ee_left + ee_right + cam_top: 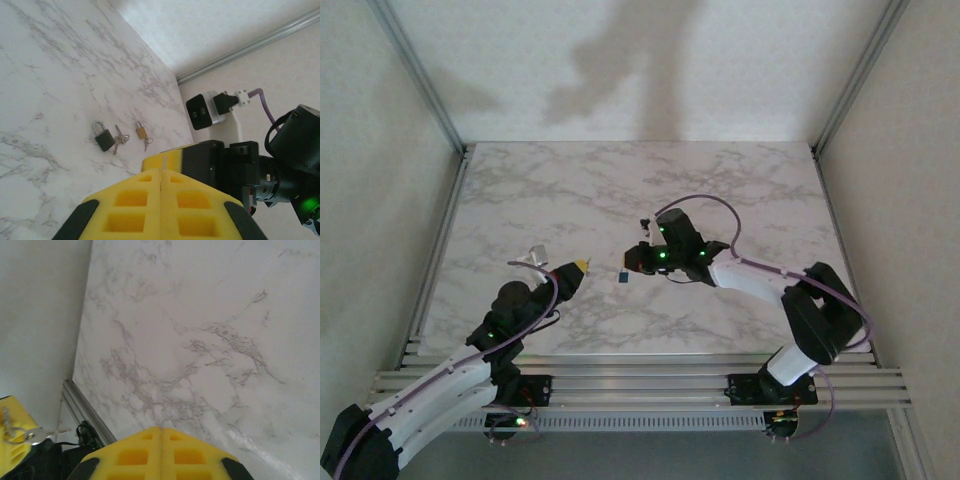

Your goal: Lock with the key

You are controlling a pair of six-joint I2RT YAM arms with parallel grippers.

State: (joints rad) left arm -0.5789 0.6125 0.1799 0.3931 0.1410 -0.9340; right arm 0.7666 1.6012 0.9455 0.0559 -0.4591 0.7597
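The left pincer (160,175) is fully closed, its yellow fingers pressed flat with a key held at their tips. The right pincer (161,432) is closed on a small blue padlock.

The tiny pale silvery-tan metal key (118,139) lies flat on the white marble desk (55,75), ahead of the left pincer and off to its left, well apart from the fingertips. It sits just beside the small black padlock (104,138), on that padlock's right. Its long axis runs nearly alongside the padlock's body, slanting a little. The left pincer faces it, so I judge that arm better placed; which is truly nearer I cannot tell.

Counted:
- one black padlock
- one small brass padlock (141,132) farther right, with small keys (147,143) just beside it
- one small blue padlock held by the right pincer
- one further ringed key (42,432) held at the left pincer's fingertips
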